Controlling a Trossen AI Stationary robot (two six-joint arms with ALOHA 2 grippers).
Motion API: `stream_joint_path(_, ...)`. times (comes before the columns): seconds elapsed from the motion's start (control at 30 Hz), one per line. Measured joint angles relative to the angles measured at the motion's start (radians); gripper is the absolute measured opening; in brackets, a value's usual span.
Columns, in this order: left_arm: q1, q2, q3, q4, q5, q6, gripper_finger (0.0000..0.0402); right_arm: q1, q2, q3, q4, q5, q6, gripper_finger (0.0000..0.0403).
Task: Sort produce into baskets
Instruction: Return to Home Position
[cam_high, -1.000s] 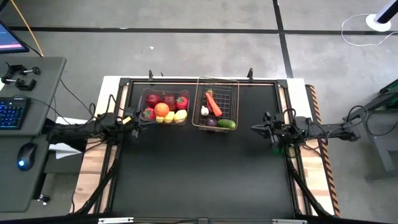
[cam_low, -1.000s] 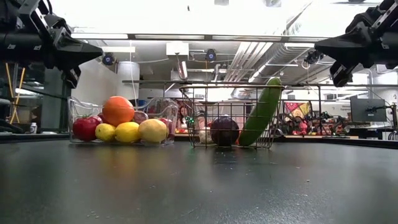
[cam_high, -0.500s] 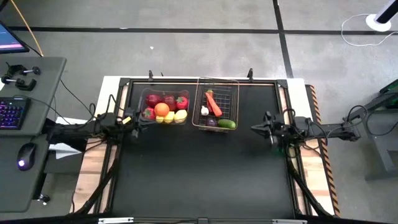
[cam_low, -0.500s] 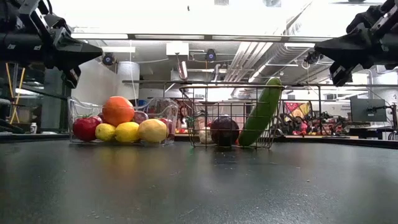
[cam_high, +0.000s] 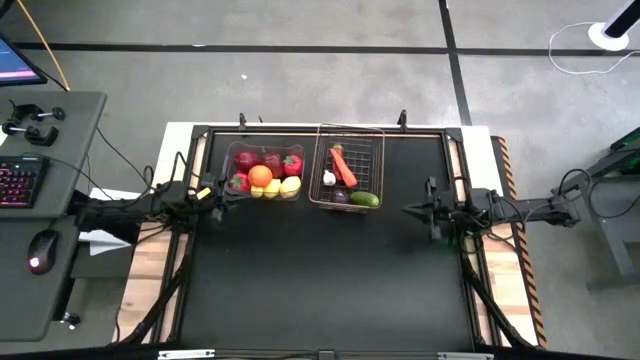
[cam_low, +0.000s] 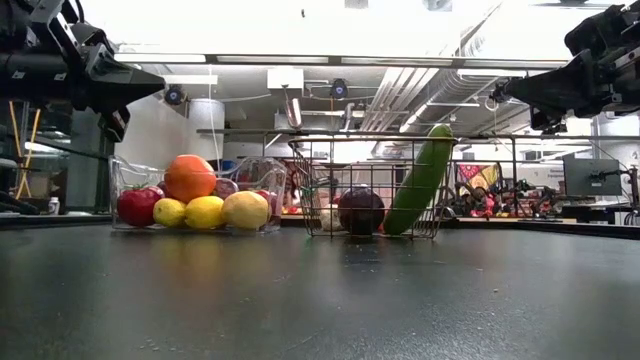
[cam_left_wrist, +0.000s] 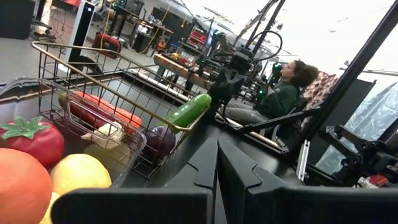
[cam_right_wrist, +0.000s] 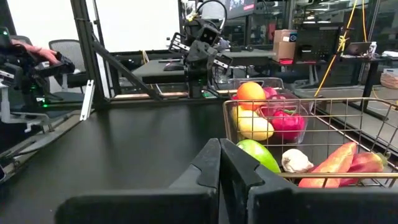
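The clear plastic bin (cam_high: 232, 152) at the table's far middle holds red apples, an orange (cam_high: 260, 175) and lemons (cam_low: 205, 212). Right of it, the copper wire basket (cam_high: 350, 130) holds a carrot (cam_high: 343, 167), garlic (cam_high: 329, 178), an eggplant (cam_low: 360, 210) and a cucumber (cam_low: 420, 180). The cucumber leans with its upper end against the basket's wall. My left gripper (cam_high: 222, 192) hovers shut and empty just left of the bin. My right gripper (cam_high: 405, 208) hovers shut and empty right of the basket. Both sets of shut fingers show in the wrist views (cam_left_wrist: 217, 155) (cam_right_wrist: 219, 155).
The dark table top (cam_high: 320, 280) lies bare over its near half. A desk with a keyboard and a mouse (cam_high: 40, 262) stands left of the table. A person (cam_left_wrist: 283, 93) sits beyond the table's right side.
My right gripper has turned a little about its own long axis while staying shut over the table's right part. The produce and both containers have kept still.
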Motion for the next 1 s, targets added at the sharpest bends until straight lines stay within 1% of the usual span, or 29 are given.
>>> stream_joint_path(0.6, -0.001, 0.0, 0.0, -0.002, 0.0, 0.005, 0.0, 0.0, 0.0, 0.0, 0.0, -0.002, 0.003, 0.0)
stream_joint_path(0.67, -0.011, 0.0, 0.0, 0.0, -0.002, 0.078, 0.0, 0.0, 0.0, 0.0, -0.001, -0.002, 0.003, 0.0)
stream_joint_path(0.87, -0.071, 0.0, 0.0, -0.005, 0.022, 0.391, 0.0, 0.0, 0.0, 0.0, -0.001, -0.002, 0.003, 0.0)
stream_joint_path(0.93, -0.085, 0.0, 0.0, -0.006, 0.03, 0.448, 0.0, 0.0, 0.0, 0.0, -0.001, -0.002, 0.003, 0.0)
stream_joint_path(1.0, -0.091, 0.0, 0.0, -0.006, 0.04, 0.455, 0.0, 0.0, 0.0, 0.0, -0.001, -0.002, 0.003, 0.0)
